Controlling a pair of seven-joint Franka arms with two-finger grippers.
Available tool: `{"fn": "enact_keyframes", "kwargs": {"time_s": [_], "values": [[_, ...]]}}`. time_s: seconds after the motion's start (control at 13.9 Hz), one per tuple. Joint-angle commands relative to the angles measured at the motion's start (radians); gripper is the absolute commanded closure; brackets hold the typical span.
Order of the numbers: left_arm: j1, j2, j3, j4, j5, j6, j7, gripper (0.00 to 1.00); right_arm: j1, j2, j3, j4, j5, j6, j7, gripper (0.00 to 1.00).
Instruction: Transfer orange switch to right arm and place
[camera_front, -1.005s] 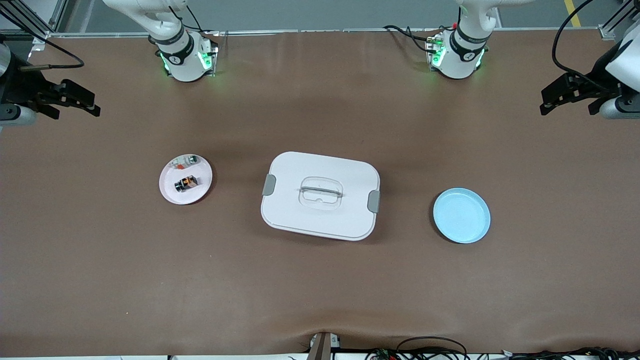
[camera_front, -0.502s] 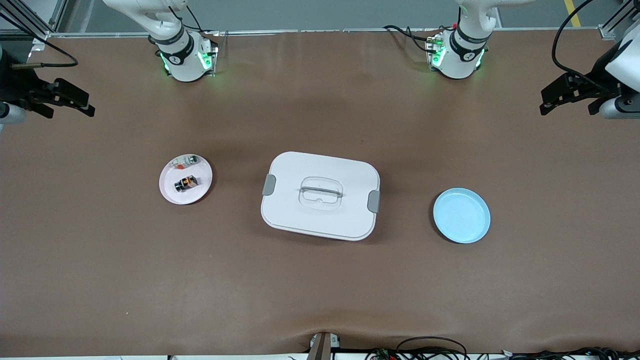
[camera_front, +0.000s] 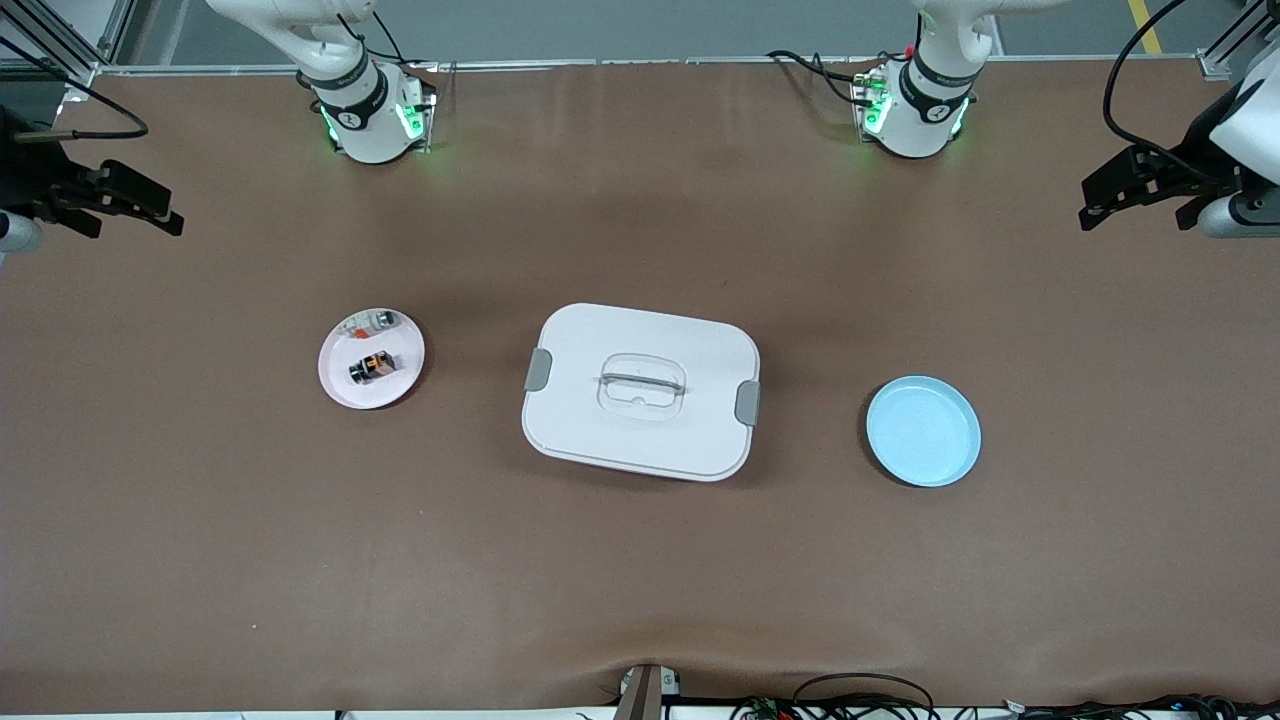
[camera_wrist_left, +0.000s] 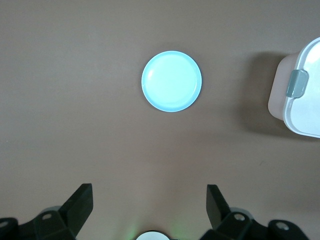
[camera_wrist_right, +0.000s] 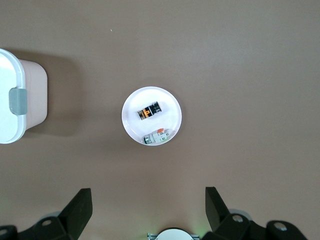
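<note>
The orange switch (camera_front: 370, 367) is a tiny black part with an orange face; it lies on a small white plate (camera_front: 342, 382) toward the right arm's end of the table. It also shows in the right wrist view (camera_wrist_right: 150, 111). A pale part with orange and green bits (camera_front: 371, 322) lies on the same plate. My right gripper (camera_front: 140, 205) is open and empty, high over the table's edge at the right arm's end; its fingers (camera_wrist_right: 80, 207) frame bare table. My left gripper (camera_front: 1125, 195) is open and empty, high over the left arm's end.
A white lidded box (camera_front: 640, 390) with grey clips stands mid-table. A light blue plate (camera_front: 923, 431) lies toward the left arm's end, also in the left wrist view (camera_wrist_left: 172, 81). The brown mat (camera_front: 640, 580) covers the table.
My right gripper has drawn back slightly toward the table's edge at the right arm's end. Nothing else has moved.
</note>
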Motion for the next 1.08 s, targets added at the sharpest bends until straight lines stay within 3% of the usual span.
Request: {"fn": "enact_keyframes", "kwargs": {"time_s": [0.0, 1.0], "values": [[0.006, 0.005, -0.007, 0.013, -0.006, 0.000, 0.021, 0.00, -0.018, 0.012, 0.009, 0.025, -0.008, -0.041, 0.017, 0.00], [0.005, 0.007, -0.007, 0.011, -0.008, 0.027, 0.020, 0.00, -0.015, 0.008, 0.014, 0.013, -0.008, -0.034, 0.002, 0.00]]}}
